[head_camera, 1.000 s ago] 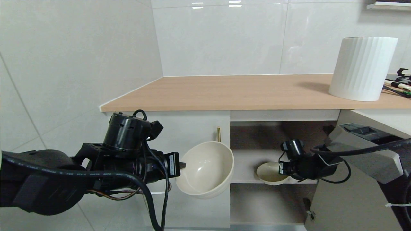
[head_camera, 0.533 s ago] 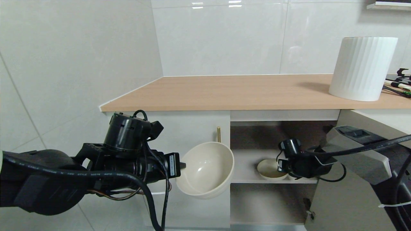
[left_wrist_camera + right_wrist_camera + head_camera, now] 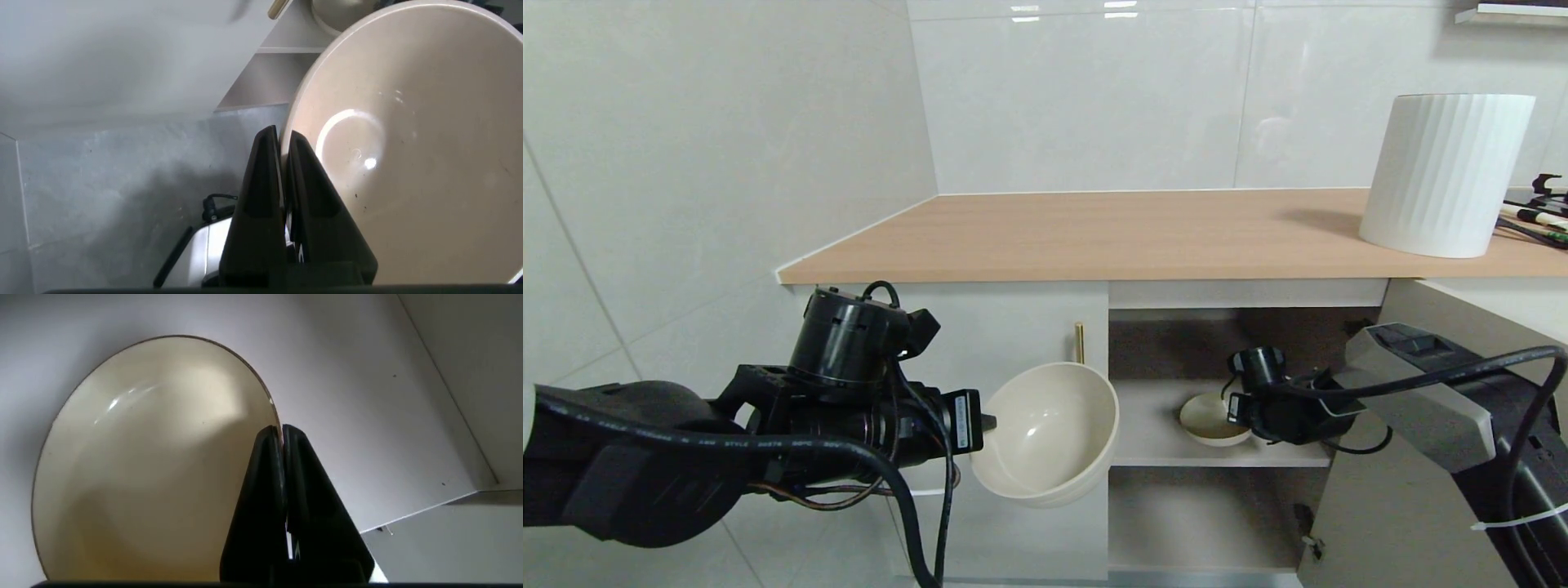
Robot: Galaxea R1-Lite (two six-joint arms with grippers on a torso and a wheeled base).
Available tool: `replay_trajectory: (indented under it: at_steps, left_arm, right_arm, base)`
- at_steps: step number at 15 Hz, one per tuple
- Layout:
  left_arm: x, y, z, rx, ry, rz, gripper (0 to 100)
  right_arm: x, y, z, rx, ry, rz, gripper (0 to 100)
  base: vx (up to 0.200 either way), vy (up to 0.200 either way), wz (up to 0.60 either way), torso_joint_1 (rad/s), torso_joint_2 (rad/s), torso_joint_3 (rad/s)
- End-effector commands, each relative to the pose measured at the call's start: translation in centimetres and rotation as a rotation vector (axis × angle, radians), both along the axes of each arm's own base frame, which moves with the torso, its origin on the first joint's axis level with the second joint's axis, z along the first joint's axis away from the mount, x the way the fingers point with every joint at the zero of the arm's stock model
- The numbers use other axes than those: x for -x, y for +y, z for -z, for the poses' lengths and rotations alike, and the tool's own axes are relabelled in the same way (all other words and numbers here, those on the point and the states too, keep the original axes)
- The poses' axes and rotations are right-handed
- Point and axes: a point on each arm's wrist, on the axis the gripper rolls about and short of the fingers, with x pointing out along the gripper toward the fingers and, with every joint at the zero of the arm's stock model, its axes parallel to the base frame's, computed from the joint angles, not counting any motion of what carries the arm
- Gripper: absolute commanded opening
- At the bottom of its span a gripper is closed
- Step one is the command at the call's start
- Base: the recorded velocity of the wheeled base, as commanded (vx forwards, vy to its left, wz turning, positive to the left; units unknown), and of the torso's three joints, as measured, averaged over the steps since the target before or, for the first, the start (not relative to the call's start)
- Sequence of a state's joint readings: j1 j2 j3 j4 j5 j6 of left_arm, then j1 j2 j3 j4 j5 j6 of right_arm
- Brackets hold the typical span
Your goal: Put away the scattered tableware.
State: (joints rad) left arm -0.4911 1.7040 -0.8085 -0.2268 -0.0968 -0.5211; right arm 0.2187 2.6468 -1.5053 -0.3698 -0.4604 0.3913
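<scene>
A large cream bowl hangs in the air in front of the closed cabinet door, tilted on its side. My left gripper is shut on its rim; the same gripper pinches the large cream bowl in the left wrist view. Inside the open cabinet my right gripper is shut on the rim of a small cream plate, which sits low over the white shelf. In the right wrist view my right gripper clamps the small cream plate at its edge.
A wooden countertop runs above the cabinet. A tall ribbed white container stands at its right, with pens beside it. The left cabinet door has a brass handle. A lower shelf space lies beneath.
My right arm has pushed deeper into the cabinet, carrying the small plate back over the shelf. The left arm and its bowl have stayed put.
</scene>
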Motion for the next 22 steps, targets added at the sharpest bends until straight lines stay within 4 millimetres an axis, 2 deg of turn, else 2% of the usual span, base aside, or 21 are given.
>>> replay_trajectory:
  at_steps: [1, 2, 6, 7, 9, 11, 13, 16, 17, 19, 20, 22]
  left_arm:
    - [0.0, 0.0, 0.1, -0.001, 0.002, -0.001, 0]
    - [0.0, 0.0, 0.1, -0.001, 0.002, 0.001, 0]
    - [0.0, 0.0, 0.0, 0.000, 0.000, -0.001, 0]
    - [0.0, 0.0, 0.0, 0.000, 0.000, -0.001, 0]
    - [-0.1, -0.1, 0.1, -0.004, 0.001, -0.001, 0]
    - [-0.3, -0.9, 1.0, -0.040, 0.014, -0.003, 0]
    - [-0.2, -2.2, 2.4, -0.105, 0.032, -0.001, 0]
    - [0.3, -4.0, 4.4, -0.174, 0.082, 0.044, 0]
    - [0.6, -4.3, 5.0, -0.241, 0.084, 0.044, 0]
    - [1.2, -4.6, 5.5, -0.341, 0.058, 0.063, 0]
    - [1.4, -4.9, 5.4, -0.346, 0.050, 0.067, 0]
    - [2.1, -5.2, 4.8, -0.356, 0.024, 0.069, 0]
  right_arm:
    - [-0.1, 0.0, 0.1, 0.001, -0.002, 0.002, 0]
    - [-0.1, 0.0, 0.1, 0.001, -0.003, 0.003, 100]
    - [-0.2, 0.0, -0.7, -0.012, -0.026, 0.017, 100]
    - [0.0, -0.1, -1.9, -0.035, -0.049, 0.036, 100]
    - [1.5, -0.1, -4.3, -0.052, -0.056, 0.034, 100]
    - [4.3, 0.5, -7.0, -0.070, -0.043, -0.015, 100]
    - [8.4, 1.8, -10.7, -0.116, -0.034, -0.123, 100]
    - [13.0, 4.2, -15.3, -0.146, -0.042, -0.279, 100]
    - [15.9, 5.4, -18.1, -0.193, -0.017, -0.390, 100]
    - [21.6, 6.4, -22.5, -0.297, 0.068, -0.613, 100]
    - [23.1, 6.7, -23.4, -0.318, 0.090, -0.673, 100]
    - [24.7, 7.8, -23.3, -0.310, 0.138, -0.737, 100]
  base:
    - [0.000, 0.000, 0.00, 0.000, 0.00, 0.000]
    - [0.000, 0.000, 0.00, 0.000, 0.00, 0.000]
    - [0.000, 0.000, 0.00, 0.000, 0.00, 0.000]
    - [0.000, 0.000, 0.00, 0.000, 0.00, 0.000]
    - [0.000, 0.000, 0.00, 0.000, 0.00, 0.000]
    - [0.000, 0.000, 0.00, 0.000, 0.00, 0.000]
    - [0.000, 0.000, 0.00, 0.000, 0.00, 0.000]
    - [0.000, 0.000, 0.00, 0.000, 0.00, 0.000]
    - [0.000, 0.000, 0.00, 0.000, 0.00, 0.000]
    - [0.000, 0.000, 0.00, 0.000, 0.00, 0.000]
    - [0.000, 0.000, 0.00, 0.000, 0.00, 0.000]
    - [0.000, 0.000, 0.00, 0.000, 0.00, 0.000]
